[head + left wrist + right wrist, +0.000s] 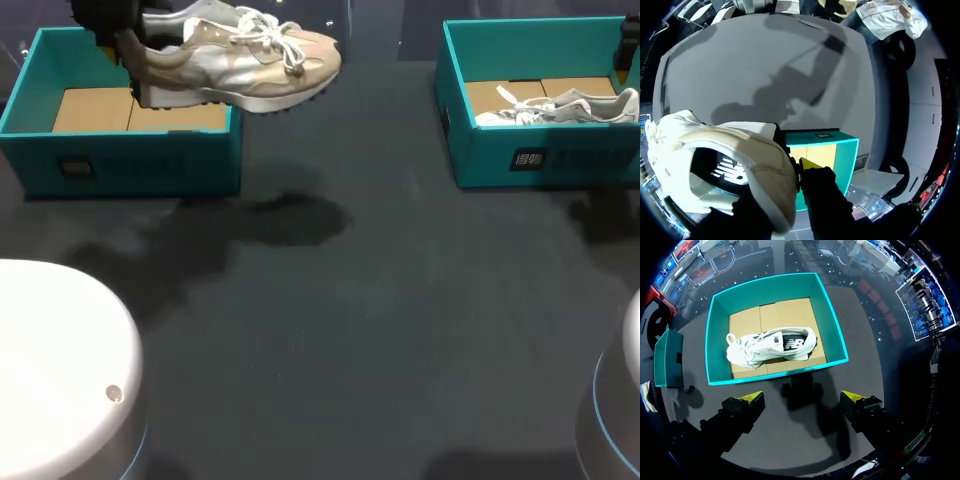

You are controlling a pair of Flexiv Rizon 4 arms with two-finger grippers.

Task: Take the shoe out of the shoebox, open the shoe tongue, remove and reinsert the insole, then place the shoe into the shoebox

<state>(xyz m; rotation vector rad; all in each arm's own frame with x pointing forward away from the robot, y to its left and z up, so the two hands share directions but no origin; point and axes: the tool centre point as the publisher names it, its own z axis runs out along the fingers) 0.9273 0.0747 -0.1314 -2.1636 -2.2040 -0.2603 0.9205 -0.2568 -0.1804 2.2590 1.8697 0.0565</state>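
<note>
The left claw (pixel 125 50) is clenching the heel end of the beige shoe (pixel 240 60) and is holding it in the air. In the left wrist view one yellow fingertip (pixel 810 164) is pressing against the heel, while the other finger is hiding behind the shoe. The shoe is sticking out sideways from this claw, sole down and laces up. Its long axis is running toward the middle of the table (pixel 350 330), with the toe farthest from the fingers. The left box (pixel 130 160) is sitting just under and behind the claw, showing only its cardboard floor, and the front half of the shoe is hanging past the box wall.

The right claw (pixel 804 399) is hovering released, fingers wide apart and gripping nothing. Ahead of and below its fingers the right box (pixel 837 340) is holding a white shoe (pixel 770 347), which is lying on its sole across the fingers' line.

Judging by this, the lift out of the box is done and the tongue work is coming. The toe and laces are pointing toward the right arm, yet that arm is well apart from them. The left arm is the only one at the shoe, so the open table below the toe is looking like the likely set-down spot.
</note>
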